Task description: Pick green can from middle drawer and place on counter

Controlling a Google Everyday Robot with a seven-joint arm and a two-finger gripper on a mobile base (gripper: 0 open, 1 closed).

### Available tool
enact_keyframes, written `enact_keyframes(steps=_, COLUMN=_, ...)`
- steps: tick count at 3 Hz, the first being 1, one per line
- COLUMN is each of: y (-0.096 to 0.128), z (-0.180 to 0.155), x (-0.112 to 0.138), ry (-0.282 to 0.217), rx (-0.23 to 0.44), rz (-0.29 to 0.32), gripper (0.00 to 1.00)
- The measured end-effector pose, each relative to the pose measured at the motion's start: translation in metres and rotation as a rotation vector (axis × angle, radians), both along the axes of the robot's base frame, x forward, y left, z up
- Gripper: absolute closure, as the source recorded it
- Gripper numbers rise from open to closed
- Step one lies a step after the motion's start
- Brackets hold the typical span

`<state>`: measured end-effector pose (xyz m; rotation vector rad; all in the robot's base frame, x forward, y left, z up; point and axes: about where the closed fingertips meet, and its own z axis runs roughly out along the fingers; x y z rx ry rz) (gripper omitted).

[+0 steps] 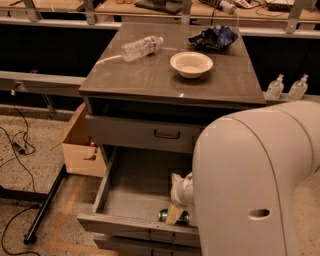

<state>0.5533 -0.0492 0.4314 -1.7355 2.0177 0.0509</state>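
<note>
The middle drawer point(127, 224) stands pulled open below the shut top drawer point(142, 134). The green can point(165, 215) lies on its side at the drawer's front right, partly hidden. My gripper point(176, 212) reaches down into the drawer right at the can; most of it is hidden behind my large white arm point(255, 185). The counter point(165, 77) is the cabinet's glossy grey-brown top above.
On the counter lie a clear plastic bottle point(141, 48), a white bowl point(191, 64) and a crumpled blue bag point(214, 37). A cardboard box point(80, 147) stands left of the cabinet. Two small bottles point(286, 87) sit at the right. A workbench point(150, 7) runs behind. Cables point(15, 145) lie on the floor.
</note>
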Motion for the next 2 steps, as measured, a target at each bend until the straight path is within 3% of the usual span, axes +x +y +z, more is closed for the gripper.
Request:
enact_keyframes(steps=1, y=0.000, z=0.001, x=0.000, ry=0.000, rx=0.000, rz=0.000, gripper=0.00)
enact_keyframes(steps=2, y=-0.019, z=0.012, x=0.027, ry=-0.035, rx=-0.041, rz=-0.035, gripper=0.00)
